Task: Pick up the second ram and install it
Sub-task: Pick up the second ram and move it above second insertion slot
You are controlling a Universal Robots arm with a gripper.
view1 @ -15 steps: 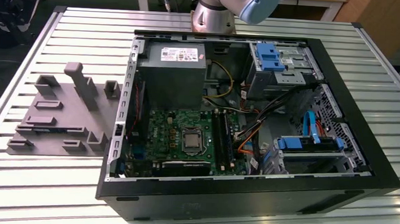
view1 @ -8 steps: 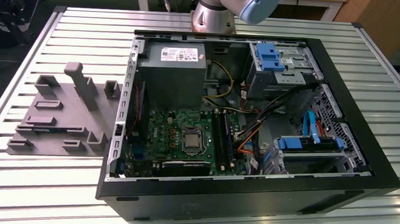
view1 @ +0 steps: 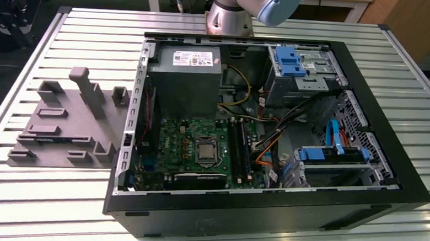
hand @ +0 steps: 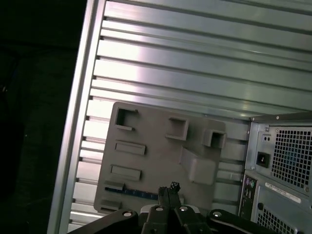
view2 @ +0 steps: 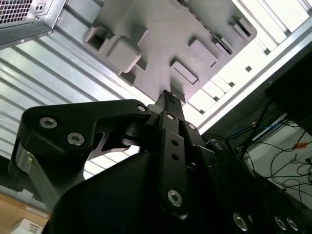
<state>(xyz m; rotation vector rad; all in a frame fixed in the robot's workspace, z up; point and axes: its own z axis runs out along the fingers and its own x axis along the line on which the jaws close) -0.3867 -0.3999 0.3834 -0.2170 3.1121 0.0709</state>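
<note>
Gripper (hand: pixel 169 187) is held above the grey fixture tray (hand: pixel 146 141), with jaws pressed together and nothing pinched. In the lower left of the exterior view's frame, the second ram (view1: pixel 52 139) is seen lying flat in a slot of that tray, untouched. The open computer case (view1: pixel 388 190) is set just beside the tray, toward the exterior view's right, on the slatted metal table (view1: pixel 48 211).

Bright light from above, table slats (view2: pixel 273 29) blow out white in the second wrist view, computer case (view1: pixel 232 221) interior's shadowy
</note>
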